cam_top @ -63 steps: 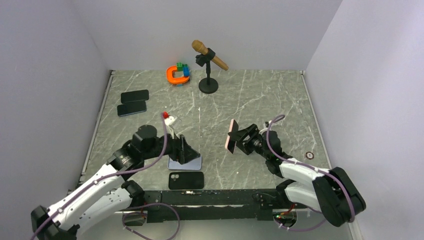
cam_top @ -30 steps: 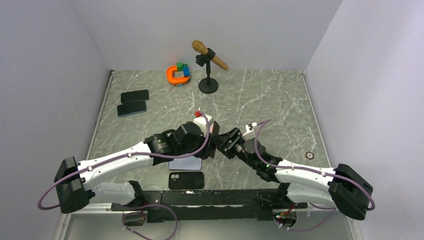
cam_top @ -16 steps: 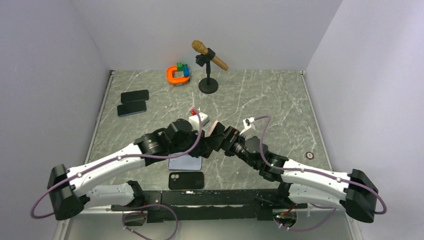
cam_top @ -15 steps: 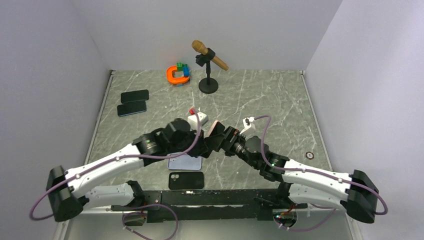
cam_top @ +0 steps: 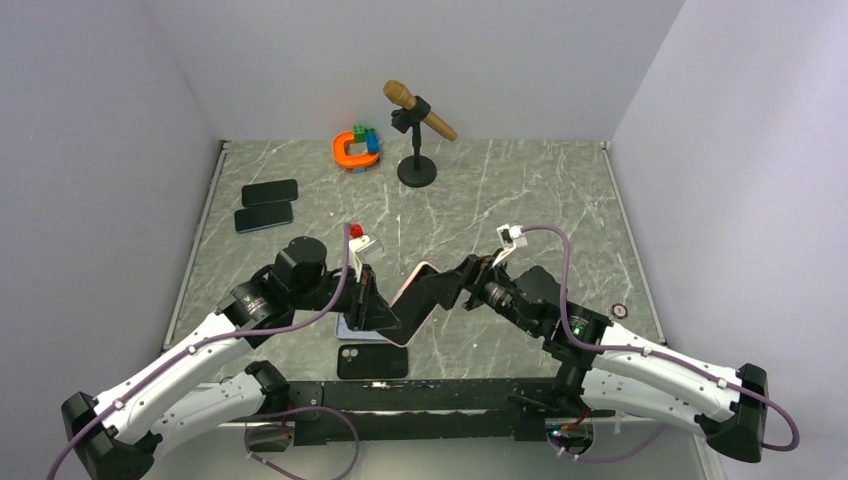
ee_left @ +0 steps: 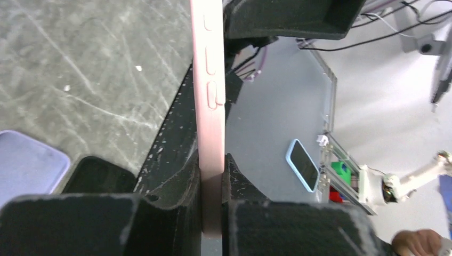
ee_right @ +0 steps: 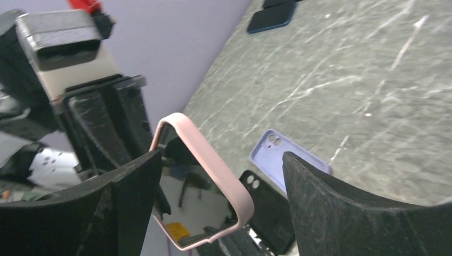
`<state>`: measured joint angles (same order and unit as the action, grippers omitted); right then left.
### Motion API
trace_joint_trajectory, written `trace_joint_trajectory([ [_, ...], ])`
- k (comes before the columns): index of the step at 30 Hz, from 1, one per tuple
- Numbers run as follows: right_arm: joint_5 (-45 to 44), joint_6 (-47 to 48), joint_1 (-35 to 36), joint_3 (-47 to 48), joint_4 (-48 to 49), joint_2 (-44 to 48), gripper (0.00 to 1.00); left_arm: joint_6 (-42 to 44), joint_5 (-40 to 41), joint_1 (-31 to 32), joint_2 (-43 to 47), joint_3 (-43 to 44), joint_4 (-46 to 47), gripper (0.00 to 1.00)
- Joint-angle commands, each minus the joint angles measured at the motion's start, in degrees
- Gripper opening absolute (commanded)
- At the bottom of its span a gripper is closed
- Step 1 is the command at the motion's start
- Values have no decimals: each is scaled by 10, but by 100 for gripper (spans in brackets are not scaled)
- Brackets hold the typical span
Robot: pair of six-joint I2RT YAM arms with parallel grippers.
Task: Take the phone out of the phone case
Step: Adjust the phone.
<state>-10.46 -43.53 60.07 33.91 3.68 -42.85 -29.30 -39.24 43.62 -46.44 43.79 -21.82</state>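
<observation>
The pink phone case [ee_left: 209, 101] stands edge-on between my left gripper's [ee_left: 213, 213] jaws, which are shut on its lower end. The phone [ee_right: 194, 205] sits inside it, its glossy screen showing reflections within the pink rim [ee_right: 210, 154]. In the top view the cased phone [cam_top: 412, 281] hangs above the table's front middle, between the left gripper [cam_top: 385, 318] and the right gripper [cam_top: 432, 292]. My right gripper [ee_right: 223, 156] is open around the case's upper end. Its right finger [ee_right: 346, 202] stands well apart from the rim.
An empty purple case [cam_top: 370, 325] and an empty black case [cam_top: 372, 360] lie on the table under the grippers. Two dark phones [cam_top: 268, 192] lie at the back left. A microphone stand [cam_top: 417, 170] and an orange-blue toy [cam_top: 355, 148] stand at the back; a small ring [cam_top: 619, 311] lies right.
The right gripper, which held the cased phone, brought it to the left gripper. The left jaws shut on it, and the right jaws opened.
</observation>
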Motion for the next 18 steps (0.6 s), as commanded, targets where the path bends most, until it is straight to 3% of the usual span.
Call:
trace_joint_trajectory([
  [1,96,34,-1,-9,81,0,80,-59,-117,-18,18,-24,143,0],
  [5,155,43,-8,-32,125,13,68,-94,-158,-40,18,-51,198,0],
  [9,256,33,-34,-63,195,37,71,-121,-198,-58,15,-67,247,0],
  [15,350,-20,-73,-85,291,23,63,-148,-222,-66,21,-78,285,0],
  [18,384,-89,-101,-107,394,-4,49,-159,-236,-66,18,-81,299,0],
])
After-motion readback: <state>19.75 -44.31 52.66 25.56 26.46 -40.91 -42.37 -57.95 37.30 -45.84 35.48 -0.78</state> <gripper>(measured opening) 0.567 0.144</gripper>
